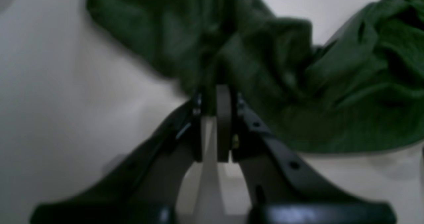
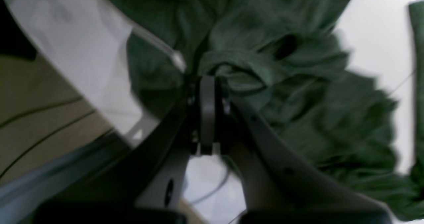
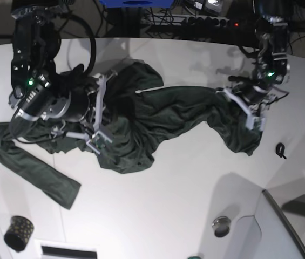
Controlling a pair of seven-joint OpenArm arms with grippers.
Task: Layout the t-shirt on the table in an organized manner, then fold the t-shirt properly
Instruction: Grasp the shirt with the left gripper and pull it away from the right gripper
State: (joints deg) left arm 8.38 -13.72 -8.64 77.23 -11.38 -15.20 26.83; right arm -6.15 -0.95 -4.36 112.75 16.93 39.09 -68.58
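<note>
The dark green t-shirt (image 3: 157,116) lies crumpled across the middle of the white table (image 3: 168,205), with one sleeve trailing toward the front left. In the base view my right gripper (image 3: 101,116) holds part of the shirt's left bunch up above the table. Its wrist view shows it (image 2: 207,81) shut on a gathered fold of t-shirt (image 2: 265,61). My left gripper (image 3: 239,105) sits at the shirt's right end. Its wrist view shows it (image 1: 217,96) shut on a ridge of the t-shirt (image 1: 265,68).
A small black gold-dotted cup (image 3: 18,232) stands at the front left. A small black clip-like item (image 3: 280,149) lies right of the shirt, and a round metal fitting (image 3: 222,225) sits near the front right. The table's curved edge (image 2: 99,94) shows in the right wrist view.
</note>
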